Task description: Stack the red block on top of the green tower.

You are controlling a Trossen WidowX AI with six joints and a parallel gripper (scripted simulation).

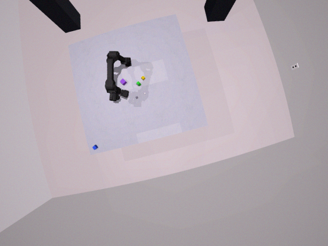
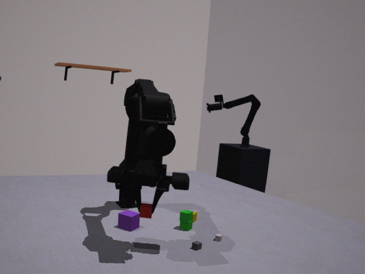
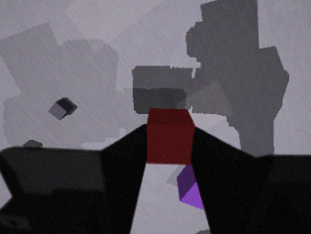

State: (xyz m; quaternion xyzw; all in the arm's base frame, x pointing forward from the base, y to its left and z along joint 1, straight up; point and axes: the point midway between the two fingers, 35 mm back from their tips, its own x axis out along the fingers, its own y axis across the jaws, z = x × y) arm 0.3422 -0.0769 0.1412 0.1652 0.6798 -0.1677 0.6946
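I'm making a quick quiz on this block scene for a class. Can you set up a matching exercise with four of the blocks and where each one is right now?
Things:
1. red block
2. purple block
3. yellow block
4. blue block

Places:
A. far off near the mat's corner
B. tucked right behind the green tower
C. clamped in the gripper
D. on the table next to the held block

Pairs: 1-C, 2-D, 3-B, 4-A
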